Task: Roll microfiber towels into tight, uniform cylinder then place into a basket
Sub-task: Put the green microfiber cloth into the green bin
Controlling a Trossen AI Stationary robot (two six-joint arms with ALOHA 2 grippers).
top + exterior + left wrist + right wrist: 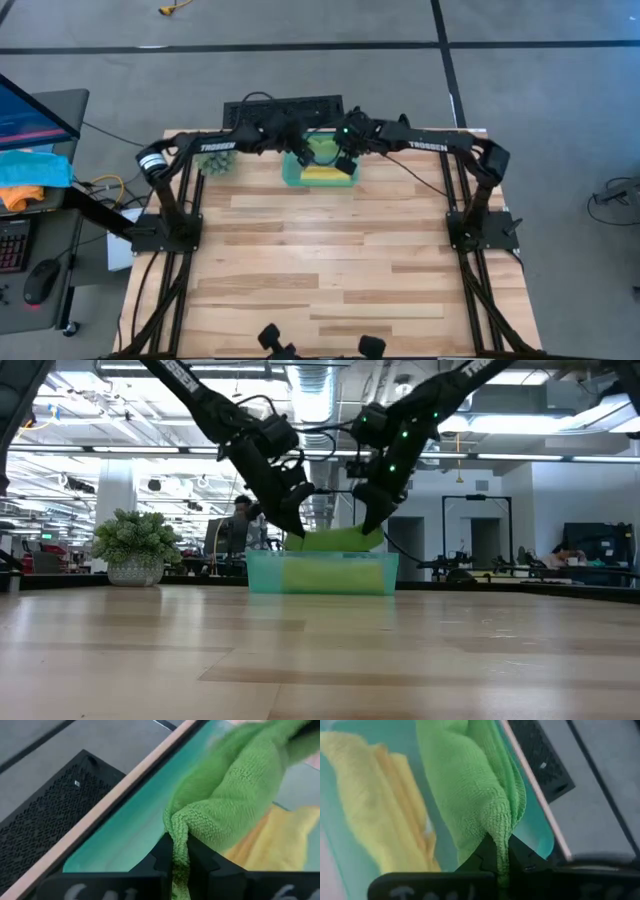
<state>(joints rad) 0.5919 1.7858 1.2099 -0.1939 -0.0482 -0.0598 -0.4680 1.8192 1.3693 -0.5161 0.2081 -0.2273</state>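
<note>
Both tools are clamped on the green towel: the left tool (180,857) pinches one end of it and the right tool (499,857) pinches the other, each with its fingers drawn together on a fold of cloth. The green towel (325,153) hangs between them just over the basket (262,572), which sits at the far edge of the bench (340,270), beside a small potted plant (134,545). The yellow towel (380,805) already lies inside the basket, to one side.

The roll looks loose rather than tight; judging by the sagging middle, it could unfurl once let go, leaving a heap instead of a cylinder. If one tool releases before the other, the free end may flop over the basket's low wall. Lowering it on top of the yellow towel could crowd both and push the green one out. Cloth snagged between the fingers might be dragged back up on withdrawal, and a hard press down could shove the light basket toward the bench edge.
</note>
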